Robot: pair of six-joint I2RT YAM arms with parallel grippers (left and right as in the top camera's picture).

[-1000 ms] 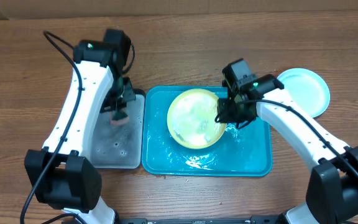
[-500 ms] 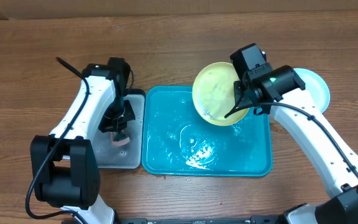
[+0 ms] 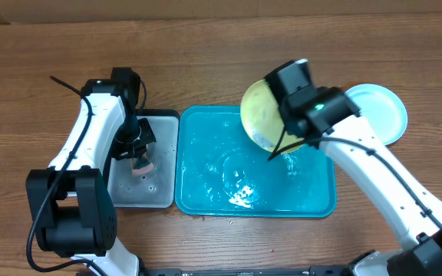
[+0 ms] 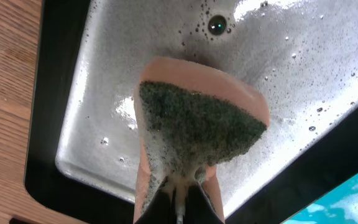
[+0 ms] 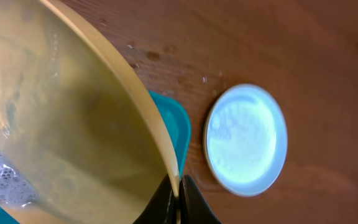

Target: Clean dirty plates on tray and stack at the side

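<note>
My right gripper is shut on the rim of a yellow-green plate and holds it tilted on edge above the far right part of the turquoise tray. The plate is wet with a little foam. A light blue plate lies flat on the table to the right of the tray. My left gripper is shut on a pink sponge with a dark green scouring face above the grey metal tray. Only two plates are in view.
The turquoise tray holds soapy water. The grey metal tray with a black rim stands against its left side and is wet with suds. Bare wooden table lies all round.
My right gripper lifted the yellow-green plate off the turquoise tray and tipped it up on edge near the tray's far right. My left gripper moved the sponge slightly over the grey tray.
</note>
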